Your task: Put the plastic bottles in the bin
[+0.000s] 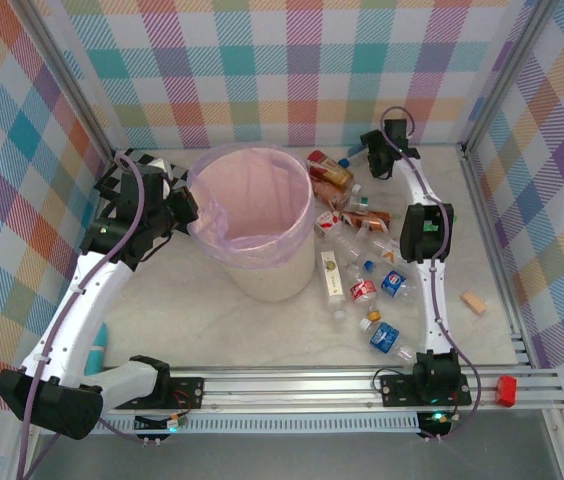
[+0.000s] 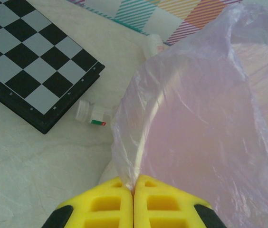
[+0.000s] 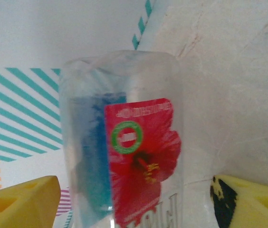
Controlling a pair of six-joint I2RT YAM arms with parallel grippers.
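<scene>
The right pincer (image 3: 134, 202) is at the far end of the bench (image 1: 212, 335), close to the back wall. Its two yellow fingers (image 3: 22, 202) are apart, one on each side of a clear bottle (image 3: 124, 123) with a red flower on it. There is a little gap beside the right finger, so I think the bottle is not squeezed yet. The bottle points straight away from the pincer, and the fingers sit across its thin way. That is a good way to grab it, because the fingers just need to close. I cannot tell if the bottle lies on the bench or is a bit off it.

The bin (image 1: 272, 282) is to the left of this pincer and nearer to the arms. So after the grab, the bottle has to go up, left and over the rim. The other bottles (image 1: 363, 290) lie in a heap on the bench just right of the bin. The right arm is the near one for that heap.

The left pincer (image 2: 134, 202) is on the other side of the bin. Its fingers are pressed together on the edge of the lilac bag (image 2: 196, 123) at the rim. One small bottle (image 2: 90, 114) lies by the checkerboard (image 2: 24, 61) on that side.
</scene>
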